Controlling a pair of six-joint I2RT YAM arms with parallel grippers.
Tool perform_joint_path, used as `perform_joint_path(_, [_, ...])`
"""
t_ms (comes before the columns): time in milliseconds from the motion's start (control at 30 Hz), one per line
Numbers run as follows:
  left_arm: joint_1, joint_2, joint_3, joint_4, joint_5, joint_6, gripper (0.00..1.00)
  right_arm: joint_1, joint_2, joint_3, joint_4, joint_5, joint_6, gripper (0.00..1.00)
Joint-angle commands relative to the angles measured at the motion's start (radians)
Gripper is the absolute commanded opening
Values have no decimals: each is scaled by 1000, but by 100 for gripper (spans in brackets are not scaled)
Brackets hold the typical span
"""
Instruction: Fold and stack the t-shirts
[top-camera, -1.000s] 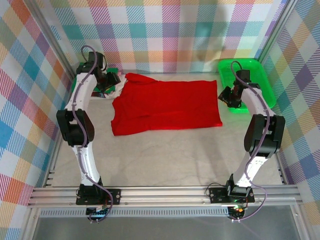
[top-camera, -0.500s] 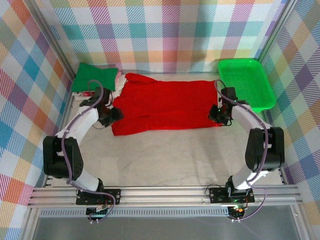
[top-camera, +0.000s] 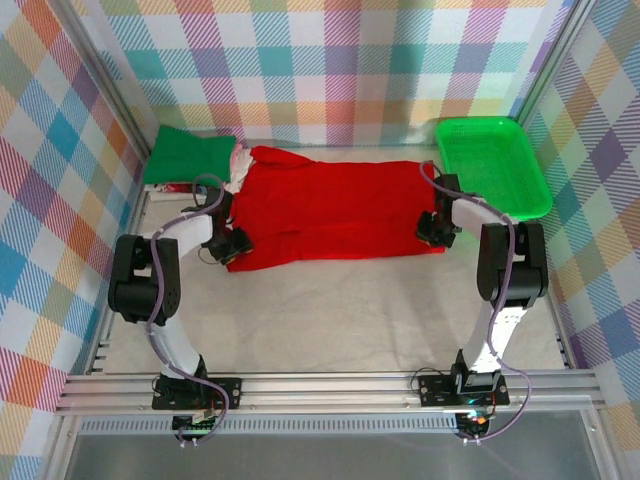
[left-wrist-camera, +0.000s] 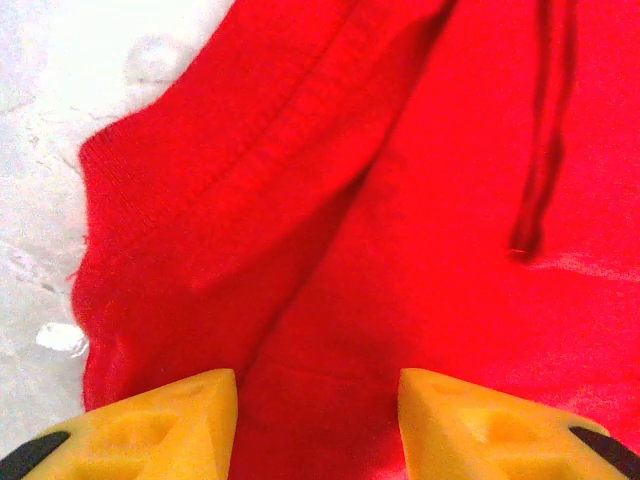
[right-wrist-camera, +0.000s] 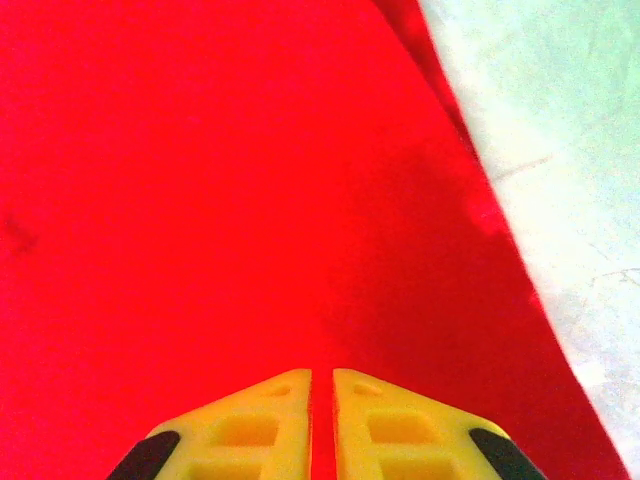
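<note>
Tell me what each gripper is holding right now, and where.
The right gripper is nearly closed over the red t-shirt near its right edge, holding nothing. The left gripper is open over the shirt's near-left corner, holding nothing.

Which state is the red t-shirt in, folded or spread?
Mostly spread: the red t-shirt lies wide and flat on the table.

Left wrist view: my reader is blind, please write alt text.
A wrinkled red t-shirt lies on a white table, its hemmed edge at left. The left gripper is open at the bottom edge, its yellow fingers over the cloth.
</note>
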Motion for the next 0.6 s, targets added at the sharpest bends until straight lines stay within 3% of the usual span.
perform_joint_path(0, [21, -10, -40, -20, 7, -9, 46, -5, -39, -91, -64, 25, -13, 13])
perform_joint_path(233, [24, -65, -108, -95, 16, -3, 46, -4, -161, -254, -111, 45, -27, 12])
perform_joint_path(400, [24, -161, -164, -182, 22, -9, 44, -10, -237, -275, -168, 47, -32, 12])
perform_joint_path(567, [25, -266, -182, -206, -21, -22, 45, -4, -286, -242, -162, -56, -15, 14])
